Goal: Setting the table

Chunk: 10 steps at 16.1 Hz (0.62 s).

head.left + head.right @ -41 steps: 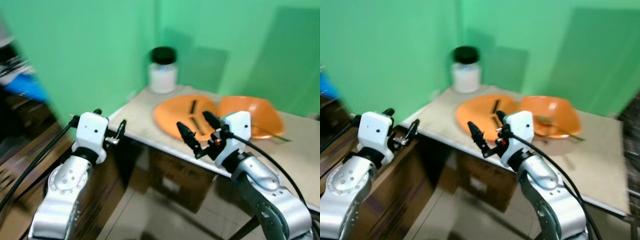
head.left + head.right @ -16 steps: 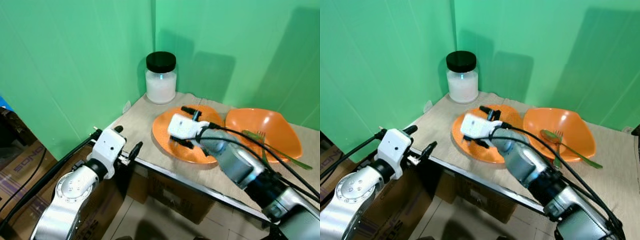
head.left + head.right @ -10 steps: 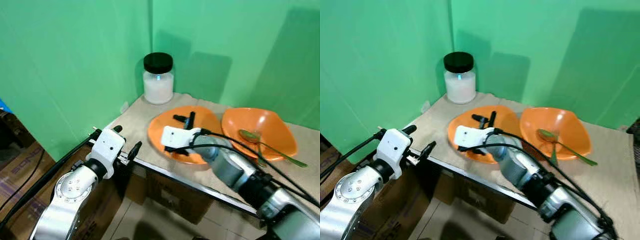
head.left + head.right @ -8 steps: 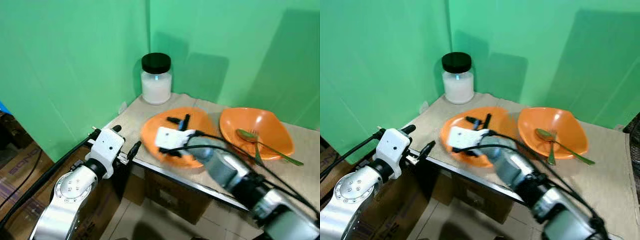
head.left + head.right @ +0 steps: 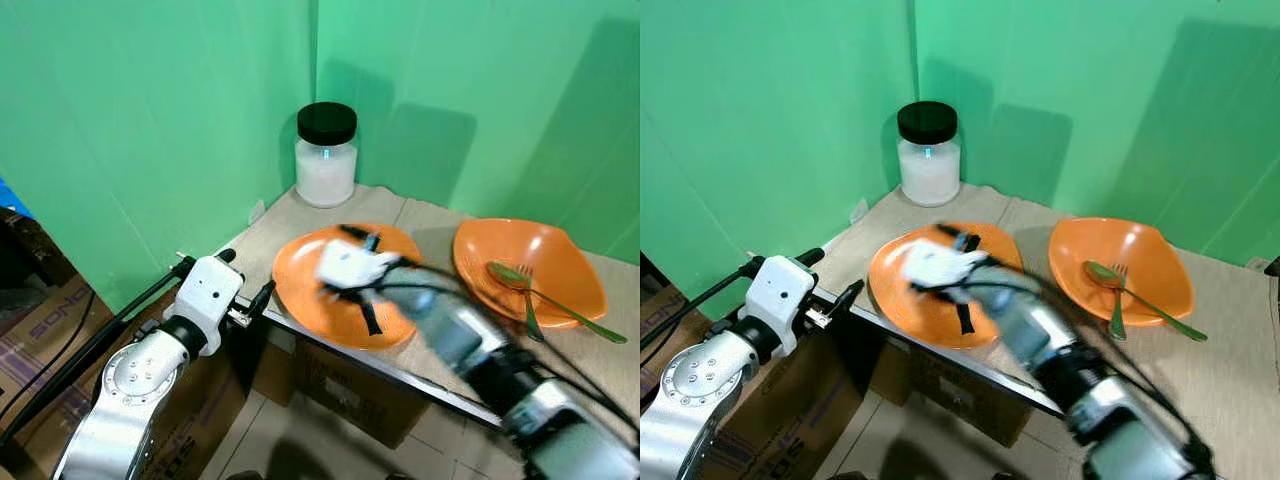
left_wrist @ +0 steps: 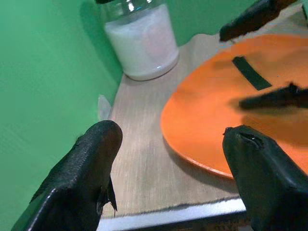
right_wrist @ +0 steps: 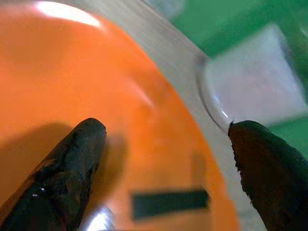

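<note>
Reaching over the orange plate near the surface's front edge, the right gripper, fingers spread, is working toward gripping its rim next, while the left gripper is hanging open beside.

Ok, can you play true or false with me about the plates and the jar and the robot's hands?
1. The jar has a black lid. True.
2. The fork and spoon lie on the plate nearest the jar. False: they lie in the bowl farther from it.
3. The right gripper is over the plate. True.
4. The left gripper is holding the jar. False: it is open, off the table's near edge, holding nothing.
5. The jar stands on the plate. False: it stands on the table in the corner.
</note>
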### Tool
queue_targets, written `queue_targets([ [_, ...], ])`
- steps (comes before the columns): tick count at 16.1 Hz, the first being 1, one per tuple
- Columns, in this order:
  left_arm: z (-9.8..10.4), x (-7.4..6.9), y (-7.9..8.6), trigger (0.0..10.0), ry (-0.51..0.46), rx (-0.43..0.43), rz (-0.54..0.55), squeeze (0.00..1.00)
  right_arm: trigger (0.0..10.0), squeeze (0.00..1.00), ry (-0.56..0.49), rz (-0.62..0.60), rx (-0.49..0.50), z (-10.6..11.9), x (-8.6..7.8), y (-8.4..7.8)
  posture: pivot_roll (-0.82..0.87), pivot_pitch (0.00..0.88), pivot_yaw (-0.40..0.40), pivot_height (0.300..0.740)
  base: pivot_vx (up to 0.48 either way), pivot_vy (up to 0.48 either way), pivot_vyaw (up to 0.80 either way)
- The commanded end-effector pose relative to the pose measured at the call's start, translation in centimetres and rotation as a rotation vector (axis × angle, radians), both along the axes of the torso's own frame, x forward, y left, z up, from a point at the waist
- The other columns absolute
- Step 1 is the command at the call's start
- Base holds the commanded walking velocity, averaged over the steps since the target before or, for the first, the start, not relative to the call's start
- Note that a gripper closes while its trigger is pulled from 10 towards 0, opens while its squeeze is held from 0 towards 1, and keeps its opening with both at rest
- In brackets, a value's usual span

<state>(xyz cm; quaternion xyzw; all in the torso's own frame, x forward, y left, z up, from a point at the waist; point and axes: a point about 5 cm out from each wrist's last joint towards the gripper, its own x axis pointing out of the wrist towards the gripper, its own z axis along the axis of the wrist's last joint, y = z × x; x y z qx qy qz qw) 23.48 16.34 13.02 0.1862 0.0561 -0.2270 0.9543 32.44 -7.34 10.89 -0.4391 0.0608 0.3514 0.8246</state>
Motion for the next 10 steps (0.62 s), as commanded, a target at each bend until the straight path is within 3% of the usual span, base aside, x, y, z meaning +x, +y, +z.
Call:
queue_targets([
  [1, -0.3, 0.5, 0.1, 10.0, 0.015, 0.006, -0.03, 0.0, 10.0, 0.0, -0.033, -0.019, 0.019, 1.2, 0.1, -1.0, 0.01, 0.0, 0.04, 0.74, 0.0, 0.0, 0.0],
  [3, -0.7, 1.3, -0.1, 10.0, 0.02, -0.016, -0.063, 0.0, 10.0, 0.0, -0.038, -0.058, 0.085, 2.3, 0.0, -2.4, 0.01, 0.0, 0.042, 0.74, 0.0, 0.0, 0.0],
  [4, -0.9, 1.7, -0.4, 10.0, 0.03, -0.039, -0.095, 0.0, 10.0, 0.0, -0.024, -0.073, 0.192, 3.4, -0.2, -2.8, 0.0, 0.0, 0.047, 0.74, 0.0, 0.0, 0.0],
  [5, -1.6, 2.4, -0.6, 10.0, 0.046, -0.02, -0.141, 0.0, 10.0, 0.0, 0.015, -0.063, 0.399, 5.0, -0.9, -3.1, -0.01, 0.0, 0.055, 0.74, 0.0, 0.0, 0.0],
  [6, -2.1, 2.9, -0.7, 10.0, 0.06, -0.003, -0.163, 0.0, 10.0, 0.0, 0.046, -0.047, 0.499, 5.9, -1.6, -3.5, -0.02, 0.0, 0.064, 0.74, 0.0, 0.0, 0.0],
  [8, -2.9, 3.5, -0.6, 10.0, 0.087, 0.015, -0.183, 0.0, 10.0, 0.0, 0.096, -0.058, 0.58, 6.3, -2.7, -4.5, -0.04, 0.0, 0.074, 0.74, 0.0, 0.0, 0.0],
  [10, -4.3, 3.9, -0.3, 10.0, 0.116, 0.041, -0.175, 0.0, 10.0, 0.0, 0.113, -0.08, 0.6, 6.3, -3.6, -5.4, -0.05, 0.0, 0.077, 0.74, 0.0, 0.0, 0.0],
])
